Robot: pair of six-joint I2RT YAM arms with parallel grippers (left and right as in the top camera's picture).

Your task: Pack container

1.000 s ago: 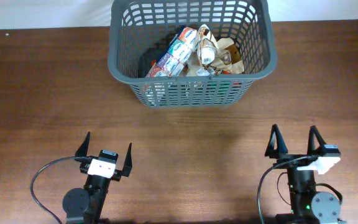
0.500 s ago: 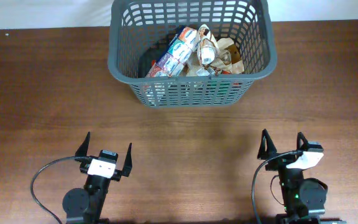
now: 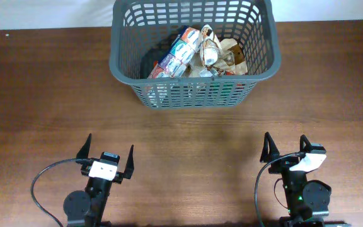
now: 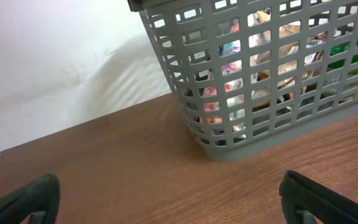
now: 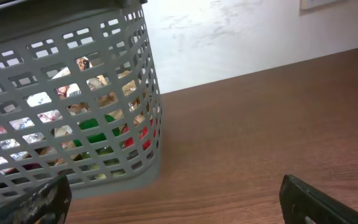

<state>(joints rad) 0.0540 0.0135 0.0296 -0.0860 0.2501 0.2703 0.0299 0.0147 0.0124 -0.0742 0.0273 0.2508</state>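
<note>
The container [image 3: 121, 66] is a large dark grey lattice basket at the back middle of the wooden table, with several food packages [image 3: 197, 53] piled inside. It also fills the top of the left wrist view [image 4: 253, 143] and the left of the right wrist view [image 5: 104, 177]. My left gripper [image 3: 108, 156] rests near the front left, open, nothing between its fingers. Near the front right, my right gripper [image 3: 286, 149] is open and empty too. Both stand well short of the basket.
Bare brown wood [image 3: 194, 139] lies between the grippers and the basket. A white wall [image 4: 55, 62] runs behind the table's far edge. A black cable [image 3: 40, 183] loops beside the left arm's base.
The right gripper has shifted a little to the left and turned slightly; it has held still over the last half second. The left arm and the basket have not moved.
</note>
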